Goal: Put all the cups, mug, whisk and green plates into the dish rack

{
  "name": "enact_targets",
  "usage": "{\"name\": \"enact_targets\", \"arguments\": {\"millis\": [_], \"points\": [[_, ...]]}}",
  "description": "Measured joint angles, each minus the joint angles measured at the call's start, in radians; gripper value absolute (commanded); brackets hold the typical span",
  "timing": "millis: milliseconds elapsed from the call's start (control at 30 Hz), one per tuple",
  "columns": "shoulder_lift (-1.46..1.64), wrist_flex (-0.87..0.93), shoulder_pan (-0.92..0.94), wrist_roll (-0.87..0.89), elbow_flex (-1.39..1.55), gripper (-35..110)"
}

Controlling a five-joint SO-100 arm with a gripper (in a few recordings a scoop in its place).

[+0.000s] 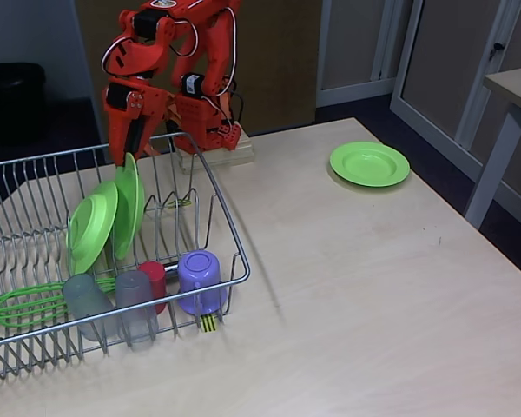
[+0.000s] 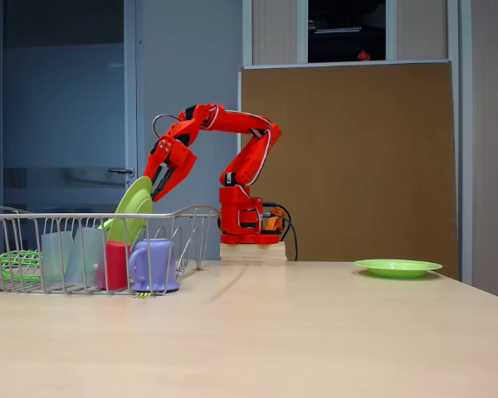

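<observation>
Pale wood desk [image 1: 373,287], brown panel [image 2: 349,157] behind; fingers [image 1: 128,158] pinched green plate [image 1: 128,204] in dish rack [image 1: 230,228].

The dish rack [image 1: 230,234] is silver wire, with a yellow-and-black striped tag [image 1: 208,323] on its front edge. Inside the rack, two plates [image 1: 94,228] are lime green, the whisk [image 1: 22,304] has bright green loops, two tumblers [image 1: 135,306] are translucent grey, a cup [image 1: 155,280] between them and the mug is red, and the mug [image 1: 200,280] is lilac purple. Well apart from the rack, a third plate [image 1: 370,163] is the same lime green. The arm [image 2: 232,124] is orange-red with white cables. The table [image 1: 373,295] is pale beige wood grain.
</observation>
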Motion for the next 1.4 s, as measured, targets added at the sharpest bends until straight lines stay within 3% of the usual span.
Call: {"name": "enact_targets", "arguments": {"millis": [433,867,1400], "points": [[0.038,-0.037,0.005,-0.067,0.101,0],[0.003,-0.063,-0.031,-0.141,0.161,15],[0.244,0.129,-0.066,-0.215,0.064,14]]}}
